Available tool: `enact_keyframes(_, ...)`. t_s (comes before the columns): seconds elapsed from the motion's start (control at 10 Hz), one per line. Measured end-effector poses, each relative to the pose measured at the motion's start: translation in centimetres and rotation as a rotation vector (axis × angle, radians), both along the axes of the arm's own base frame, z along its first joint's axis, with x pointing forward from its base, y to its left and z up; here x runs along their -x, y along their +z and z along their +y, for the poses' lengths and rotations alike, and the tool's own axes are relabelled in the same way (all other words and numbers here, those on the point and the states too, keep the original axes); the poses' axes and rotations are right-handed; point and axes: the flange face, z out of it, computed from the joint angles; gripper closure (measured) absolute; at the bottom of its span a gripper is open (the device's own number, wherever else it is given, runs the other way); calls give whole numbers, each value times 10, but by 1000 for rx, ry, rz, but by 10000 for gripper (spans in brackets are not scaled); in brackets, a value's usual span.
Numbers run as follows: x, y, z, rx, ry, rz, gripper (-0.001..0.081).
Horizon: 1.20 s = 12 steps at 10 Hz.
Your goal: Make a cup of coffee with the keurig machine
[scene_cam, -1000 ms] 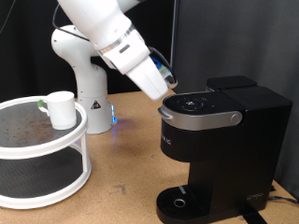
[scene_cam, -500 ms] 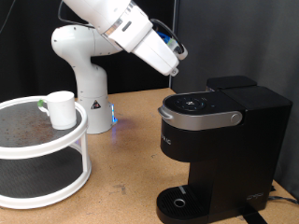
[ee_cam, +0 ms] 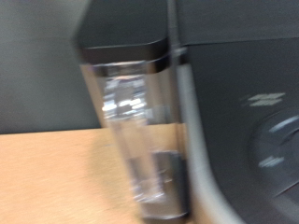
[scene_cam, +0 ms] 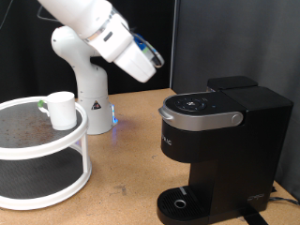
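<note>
Meanwhile the gripper (scene_cam: 157, 64), its jaws hidden so I cannot tell their state, hangs above mid-table, between the keurig machine (scene_cam: 220, 141) and the cup (scene_cam: 62, 110); any approach wants a slow, square line.

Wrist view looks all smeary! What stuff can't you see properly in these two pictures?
- Pincer: in neither view; the exterior view shows only the white arm, so open or shut is unknown.
- Keurig machine: motion-blurred in the wrist view, cut off by the picture's edge; lid buttons unreadable.
- Cup: its inside is hidden by its own wall in the exterior view.
</note>
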Motion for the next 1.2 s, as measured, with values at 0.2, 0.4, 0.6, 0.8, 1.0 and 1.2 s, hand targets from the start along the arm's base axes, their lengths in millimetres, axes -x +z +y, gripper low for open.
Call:
enact_keyframes(0.2, 5, 1, -5, -2, 4, 10, 803)
enact_keyframes(0.4, 5, -4, -9, -5, -83, -41, 803)
enact_keyframes(0.6, 23, -7, -21, 3, -223, -8, 803)
enact_keyframes(0.8, 46, -4, -31, -4, -303, 11, 803)
enact_keyframes(1.0, 45, -6, -31, -5, -312, 19, 803)
enact_keyframes(1.2, 45, -7, -37, -48, -474, -40, 803)
